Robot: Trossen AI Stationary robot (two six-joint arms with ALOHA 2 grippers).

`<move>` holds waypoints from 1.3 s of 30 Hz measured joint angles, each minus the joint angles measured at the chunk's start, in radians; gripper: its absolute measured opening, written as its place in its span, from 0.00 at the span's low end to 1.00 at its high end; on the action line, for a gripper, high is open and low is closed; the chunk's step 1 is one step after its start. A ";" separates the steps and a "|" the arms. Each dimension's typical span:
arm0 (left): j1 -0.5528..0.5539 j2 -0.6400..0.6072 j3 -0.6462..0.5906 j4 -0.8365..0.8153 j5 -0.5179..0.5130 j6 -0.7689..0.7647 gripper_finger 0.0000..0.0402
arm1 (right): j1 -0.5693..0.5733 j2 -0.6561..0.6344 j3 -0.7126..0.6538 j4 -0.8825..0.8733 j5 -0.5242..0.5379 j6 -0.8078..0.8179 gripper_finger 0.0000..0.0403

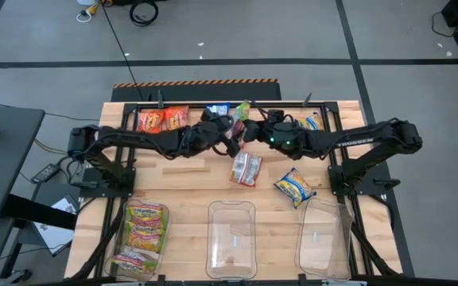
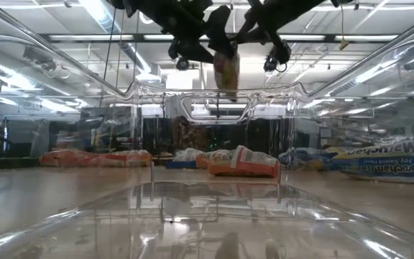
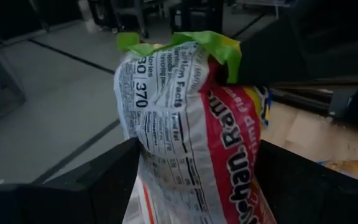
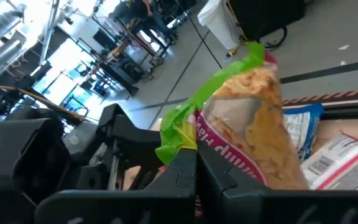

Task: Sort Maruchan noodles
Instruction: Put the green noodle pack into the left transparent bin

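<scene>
1. The green-edged noodle packet (image 3: pixel 191 124) runs off the left wrist view's lower edge.
2. From above, both arms cover most of it (only its green end and part of its body show).
3. In the right wrist view, the dark fingers (image 4: pixel 185 180) hide its lower part.

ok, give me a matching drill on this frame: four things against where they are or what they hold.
1 green-edged packet
2 blue packet
3 orange packets
4 left bin

a far edge of table, left side
b holds green-yellow packets
c lifted, clamped in right gripper
d flat on table by right bin

Pairs: 1-c, 2-d, 3-a, 4-b.
</scene>
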 joint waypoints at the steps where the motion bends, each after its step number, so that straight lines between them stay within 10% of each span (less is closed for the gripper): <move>1: 0.007 0.000 0.000 0.002 0.023 0.000 0.77 | -0.002 -0.006 0.000 -0.006 -0.001 0.000 0.01; 24: 0.002 0.003 0.000 0.039 0.168 -0.014 0.71 | -0.020 -0.029 0.000 -0.027 -0.214 -0.022 0.01; 39: 0.005 0.003 0.097 -0.146 0.184 0.061 0.32 | -0.032 -0.071 0.000 -0.038 -0.236 -0.122 0.19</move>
